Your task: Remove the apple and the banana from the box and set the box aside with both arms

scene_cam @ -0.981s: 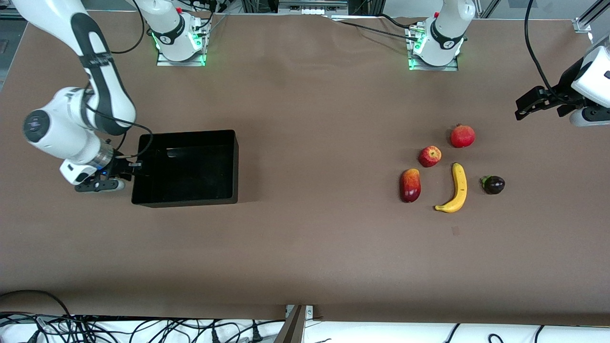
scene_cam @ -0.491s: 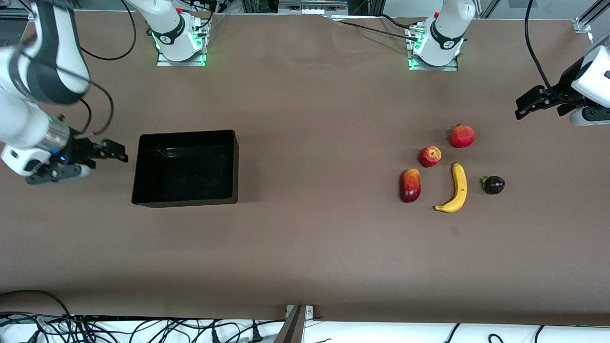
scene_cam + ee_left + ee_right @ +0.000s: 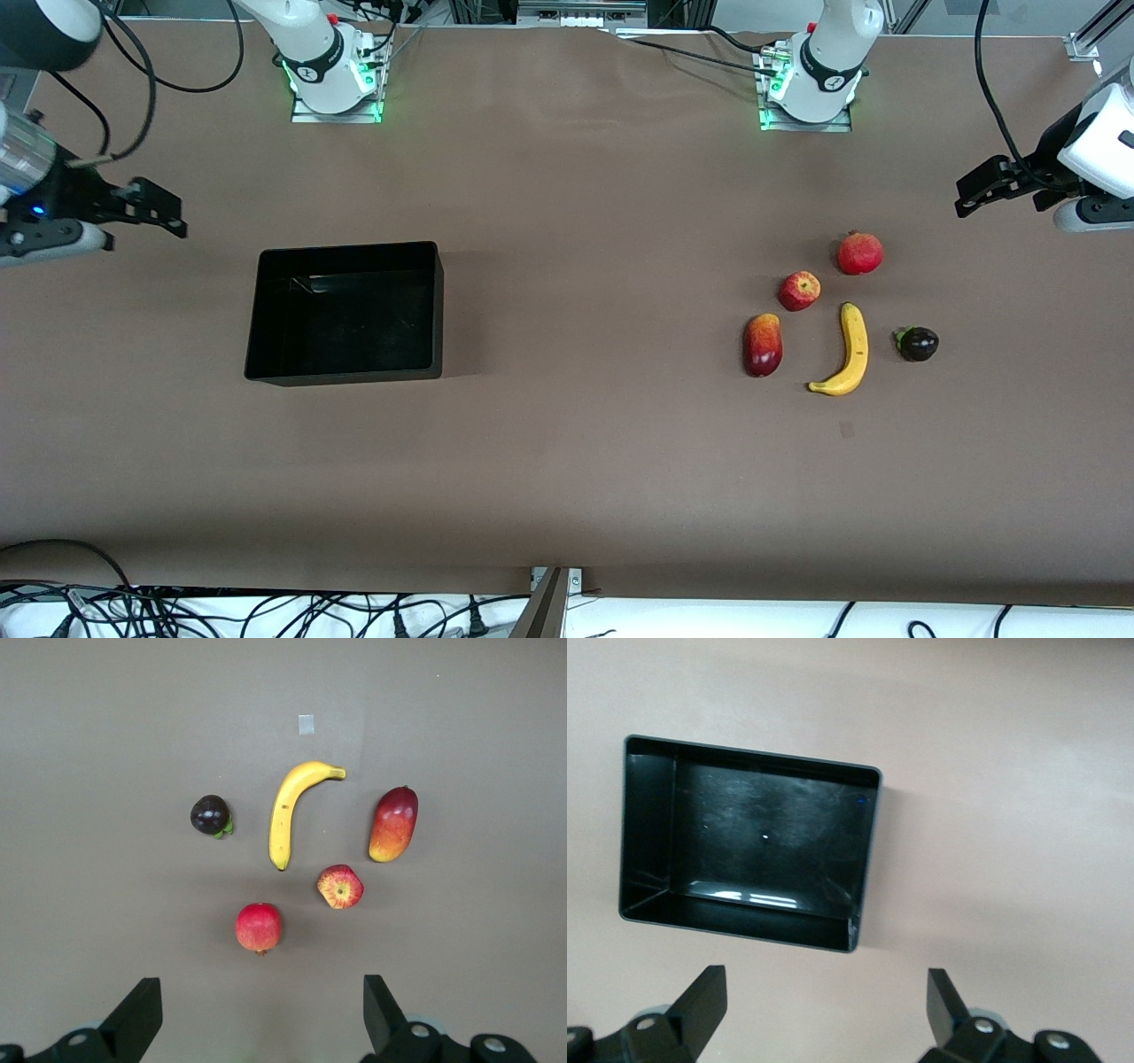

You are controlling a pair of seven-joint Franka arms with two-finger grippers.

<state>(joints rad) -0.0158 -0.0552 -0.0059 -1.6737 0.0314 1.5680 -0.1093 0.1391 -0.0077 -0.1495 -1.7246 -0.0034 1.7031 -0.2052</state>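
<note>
The black box [image 3: 350, 315] stands empty on the brown table toward the right arm's end; the right wrist view looks down into the box [image 3: 744, 842]. My right gripper [image 3: 168, 211] hangs open over bare table beside the box, its jaws [image 3: 826, 1005] holding nothing. The yellow banana [image 3: 856, 346] and the small red apple [image 3: 799, 290] lie side by side toward the left arm's end, apart from each other. My left gripper [image 3: 970, 197] hovers open high over the bare table by the fruits. In the left wrist view the banana [image 3: 285, 815] and apple [image 3: 340, 887] lie ahead of the empty left gripper [image 3: 260, 1014].
A round red fruit [image 3: 859, 253], a red-yellow mango [image 3: 763, 345] and a dark purple fruit [image 3: 918, 344] lie around the banana. The arm bases [image 3: 332, 80] [image 3: 811, 84] stand along the table's edge farthest from the front camera. Cables [image 3: 266, 611] lie below the nearest edge.
My right gripper has let go of the box's wall, opened fully and drawn up and away toward the right arm's end. The box has stayed put. The left arm has barely moved.
</note>
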